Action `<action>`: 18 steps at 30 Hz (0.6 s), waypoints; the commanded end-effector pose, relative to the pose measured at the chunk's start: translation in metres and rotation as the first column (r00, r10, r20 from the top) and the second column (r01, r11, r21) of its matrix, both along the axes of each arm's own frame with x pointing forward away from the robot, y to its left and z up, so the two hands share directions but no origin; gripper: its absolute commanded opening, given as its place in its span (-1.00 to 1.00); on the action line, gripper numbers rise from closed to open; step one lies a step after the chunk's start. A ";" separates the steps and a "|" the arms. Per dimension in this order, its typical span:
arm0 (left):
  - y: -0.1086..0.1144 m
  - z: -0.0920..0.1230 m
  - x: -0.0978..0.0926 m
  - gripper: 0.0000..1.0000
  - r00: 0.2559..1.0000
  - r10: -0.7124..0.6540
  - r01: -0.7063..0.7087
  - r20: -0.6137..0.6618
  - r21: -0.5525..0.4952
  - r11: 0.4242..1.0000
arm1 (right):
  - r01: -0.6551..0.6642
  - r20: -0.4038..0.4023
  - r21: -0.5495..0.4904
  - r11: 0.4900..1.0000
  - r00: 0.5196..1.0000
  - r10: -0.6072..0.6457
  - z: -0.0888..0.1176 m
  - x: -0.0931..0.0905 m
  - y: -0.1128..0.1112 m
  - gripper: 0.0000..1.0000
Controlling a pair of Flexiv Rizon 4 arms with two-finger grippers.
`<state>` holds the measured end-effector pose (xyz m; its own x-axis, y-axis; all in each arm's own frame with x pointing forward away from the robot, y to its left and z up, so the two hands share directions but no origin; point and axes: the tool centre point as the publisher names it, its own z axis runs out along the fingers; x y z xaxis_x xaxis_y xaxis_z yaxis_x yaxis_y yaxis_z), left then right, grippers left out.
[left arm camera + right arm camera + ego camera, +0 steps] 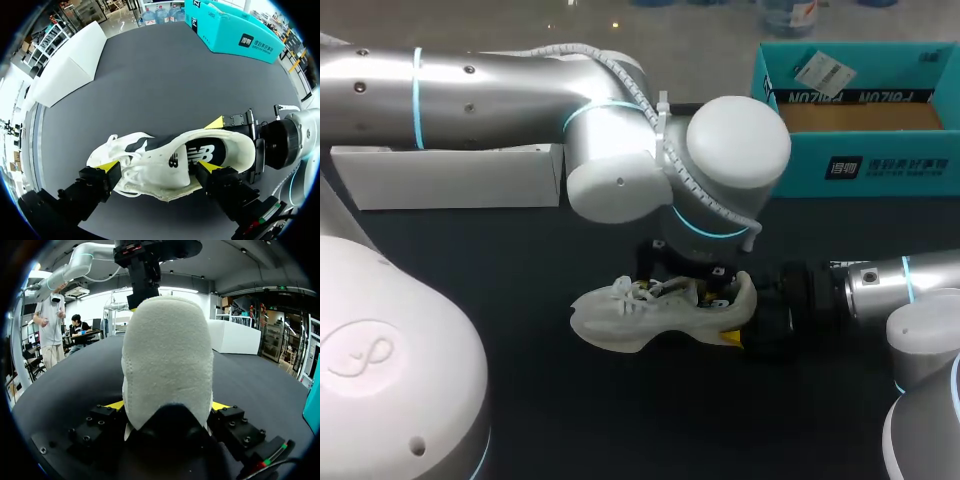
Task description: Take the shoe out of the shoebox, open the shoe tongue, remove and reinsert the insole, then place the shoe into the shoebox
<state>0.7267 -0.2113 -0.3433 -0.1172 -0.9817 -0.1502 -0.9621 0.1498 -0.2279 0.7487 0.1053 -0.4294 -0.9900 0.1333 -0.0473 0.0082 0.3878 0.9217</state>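
A white sneaker (640, 318) lies on the black table, toe to the left. Its heel (167, 355) sits between the fingers of my right gripper (167, 405), whose yellow tips press on it from both sides. My right gripper (748, 322) comes in low from the right. My left gripper (157, 166) hangs over the sneaker (160, 165) from above, open wide, with one finger at the laces and the other at the shoe's opening. A dark insole (202, 150) shows inside the shoe's opening. In the head view my left gripper (692, 283) is partly hidden under its own wrist.
The teal shoebox (860, 165) stands open at the back right, also seen beyond the shoe in the left wrist view (235, 30). A long white box (450, 175) lies at the back left (70, 65). Bare table surrounds the shoe in front.
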 end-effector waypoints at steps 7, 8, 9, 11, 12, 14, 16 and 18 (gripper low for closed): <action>0.005 -0.014 0.007 1.00 0.998 0.061 -0.061 0.012 0.044 0.997 | 0.001 0.000 -0.003 1.000 1.000 -0.001 -0.002 0.001 0.002 -1.00; 0.008 -0.014 0.008 1.00 0.997 0.070 -0.070 0.013 0.050 0.996 | 0.001 0.000 -0.003 1.000 1.000 -0.001 -0.002 0.001 0.002 -1.00; 0.012 -0.014 0.009 1.00 0.997 0.078 -0.079 0.021 0.058 0.995 | 0.001 0.000 -0.003 1.000 1.000 -0.001 -0.002 0.001 0.002 -1.00; 0.019 -0.014 0.011 1.00 0.995 0.093 -0.094 0.017 0.063 0.994 | 0.001 0.000 -0.003 1.000 1.000 -0.001 -0.002 0.001 0.002 -1.00; 0.023 -0.013 0.011 1.00 0.994 0.104 -0.105 0.019 0.073 0.992 | 0.001 0.000 -0.003 1.000 1.000 -0.001 -0.002 0.001 0.002 -1.00; 0.028 -0.012 0.012 1.00 0.993 0.117 -0.118 0.009 0.073 0.990 | 0.001 0.000 -0.003 1.000 1.000 -0.001 -0.002 0.001 0.002 -1.00; 0.033 -0.008 0.011 1.00 0.991 0.137 -0.137 -0.005 0.060 0.989 | 0.001 0.000 -0.003 1.000 1.000 -0.001 -0.002 0.001 0.002 -1.00; 0.036 -0.004 0.010 1.00 0.989 0.148 -0.147 -0.022 0.047 0.988 | 0.001 0.000 -0.003 1.000 1.000 -0.001 -0.002 0.001 0.002 -1.00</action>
<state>0.7384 -0.1853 -0.3534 0.0152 -0.9756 -0.2191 -0.9794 0.0296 -0.1999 0.7487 0.1054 -0.4294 -0.9900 0.1332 -0.0473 0.0081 0.3878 0.9217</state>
